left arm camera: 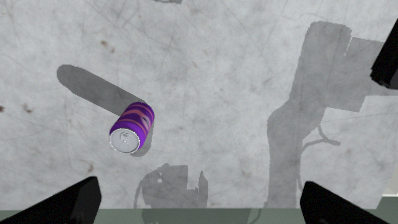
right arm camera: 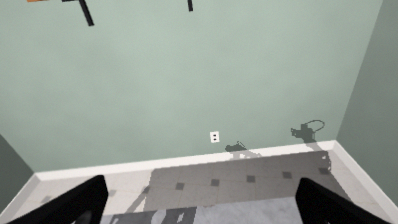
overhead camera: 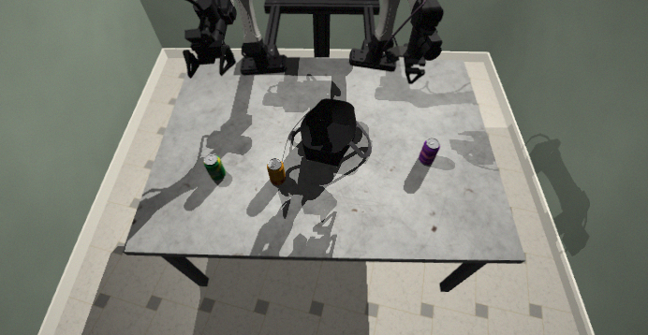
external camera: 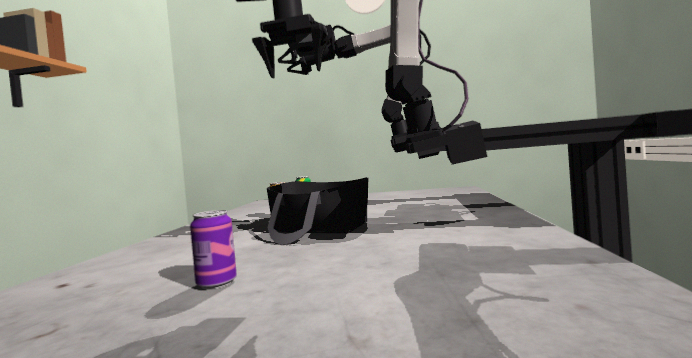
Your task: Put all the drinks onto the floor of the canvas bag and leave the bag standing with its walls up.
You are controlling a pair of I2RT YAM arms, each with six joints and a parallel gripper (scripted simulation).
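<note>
A purple can stands upright on one side of the black canvas bag. An orange can stands close to the bag's other side, and a green can stands farther out. The bag stands with its walls up; its inside is too dark to read. My left gripper is open and empty, high over the table's back edge, well behind the purple can. My right gripper is open and empty, high near the table's back corner, behind the green can.
The bag's grey handle hangs outward and down near the table. A thin loop runs around the bag, close to the orange can. The arm bases and a black frame are at the back edge.
</note>
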